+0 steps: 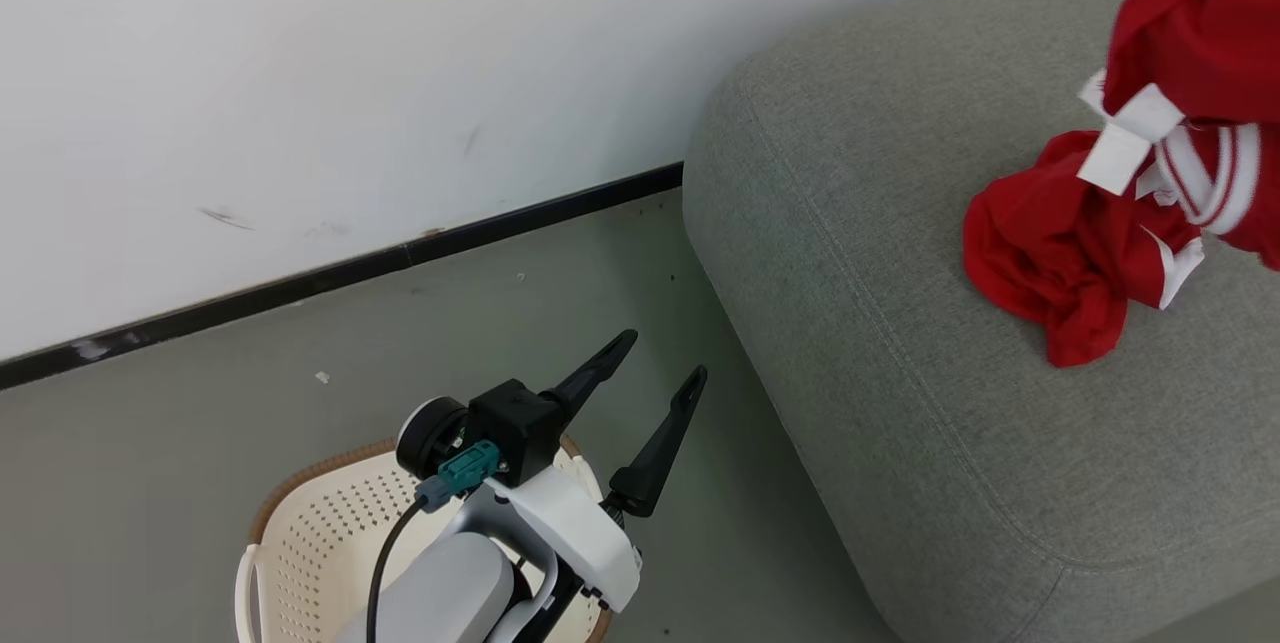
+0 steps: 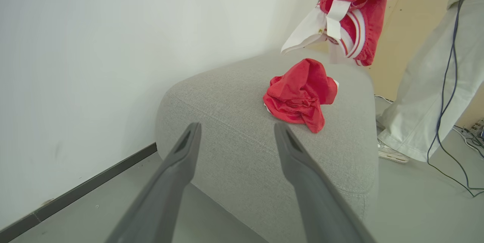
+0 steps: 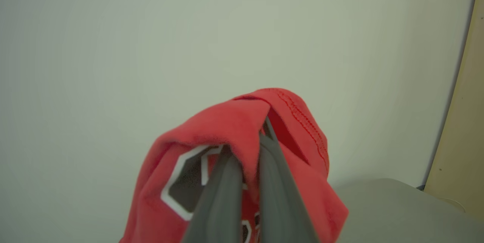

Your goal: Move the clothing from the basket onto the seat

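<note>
Nearest me: my left hand (image 1: 663, 355) sits low and near, above the basket (image 1: 300, 489), its two dark fingers spread wide with nothing between them.
Basket: it stands on the floor (image 1: 200, 443) at the near left, close to the seat's near-left corner; my pale forearm covers much of its inside, so I cannot tell what lies in it.
Other arm: my right hand (image 3: 247, 137) is pinched almost closed on the held garment (image 1: 1200, 23), with red cloth draped over both fingers and a white-edged logo showing.
Held garment: it hangs at the far right above the seat (image 1: 880, 323), with white strips and striped trim dangling from it.
Lying on top: a crumpled garment (image 1: 1060, 253), also red, sits bunched on the seat's right part; from the left wrist I see a gap between it and the hanging one.
Seat: a grey woven cushion, its rounded corner close to the white wall (image 1: 300, 73).
Beyond the seat: a person's pale trouser leg (image 2: 427, 95) and shoe (image 2: 391, 153) are on the floor, with a dark cable (image 2: 442, 103) hanging across them.
</note>
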{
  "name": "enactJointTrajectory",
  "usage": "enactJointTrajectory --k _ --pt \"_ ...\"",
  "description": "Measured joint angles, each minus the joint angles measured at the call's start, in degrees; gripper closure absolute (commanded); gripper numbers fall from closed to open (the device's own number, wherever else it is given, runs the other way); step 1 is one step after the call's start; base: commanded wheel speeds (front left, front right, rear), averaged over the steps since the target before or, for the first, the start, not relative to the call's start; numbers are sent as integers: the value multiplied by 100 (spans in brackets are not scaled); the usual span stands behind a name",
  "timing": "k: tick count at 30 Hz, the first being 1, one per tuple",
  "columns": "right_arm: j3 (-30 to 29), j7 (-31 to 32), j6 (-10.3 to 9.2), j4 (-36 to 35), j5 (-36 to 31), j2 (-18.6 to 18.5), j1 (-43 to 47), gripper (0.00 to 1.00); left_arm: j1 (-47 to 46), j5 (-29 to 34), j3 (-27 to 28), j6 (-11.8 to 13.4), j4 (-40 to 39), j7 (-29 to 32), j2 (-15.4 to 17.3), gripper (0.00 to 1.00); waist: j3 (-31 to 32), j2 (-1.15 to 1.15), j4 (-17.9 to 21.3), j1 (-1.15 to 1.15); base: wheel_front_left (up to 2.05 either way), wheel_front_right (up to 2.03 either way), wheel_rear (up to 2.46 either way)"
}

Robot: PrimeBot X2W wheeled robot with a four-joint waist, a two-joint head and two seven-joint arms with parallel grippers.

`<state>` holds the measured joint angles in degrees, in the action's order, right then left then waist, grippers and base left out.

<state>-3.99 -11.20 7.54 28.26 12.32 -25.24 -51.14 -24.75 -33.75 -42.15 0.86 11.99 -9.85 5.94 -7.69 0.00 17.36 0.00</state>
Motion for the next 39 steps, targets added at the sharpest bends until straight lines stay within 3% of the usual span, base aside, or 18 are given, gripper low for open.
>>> enactJointTrajectory --k 10,19,31,35,36,37,39 --pt "-630 -107 -1 902 -265 -186 63 100 -315 171 -114 0 -332 231 45 0 -513 0 -156 0 0 0 0" --pt "-213 -245 0 1382 -673 483 551 100 -550 260 -163 0 -527 401 123 0 -964 0 -261 0 0 0 0" --pt "64 -300 0 1827 -979 977 667 98 -798 387 -103 0 -662 483 201 0 -1445 0 -377 0 0 0 0" --pt "82 -300 0 1870 -996 1010 665 54 -885 412 -87 0 -689 485 213 0 -1561 0 -400 0 0 0 0" --pt "83 -300 0 1867 -996 1013 664 19 -893 413 -79 0 -699 485 213 0 -1588 0 -403 0 0 0 0" --pt "86 -300 0 1849 -1000 1016 662 0 -895 413 -74 0 -702 485 216 0 -1614 0 -403 0 0 0 0" --pt "110 -300 0 1786 -1001 1059 642 0 -895 421 -29 0 -705 472 245 0 -1656 0 -388 0 0 0 0"
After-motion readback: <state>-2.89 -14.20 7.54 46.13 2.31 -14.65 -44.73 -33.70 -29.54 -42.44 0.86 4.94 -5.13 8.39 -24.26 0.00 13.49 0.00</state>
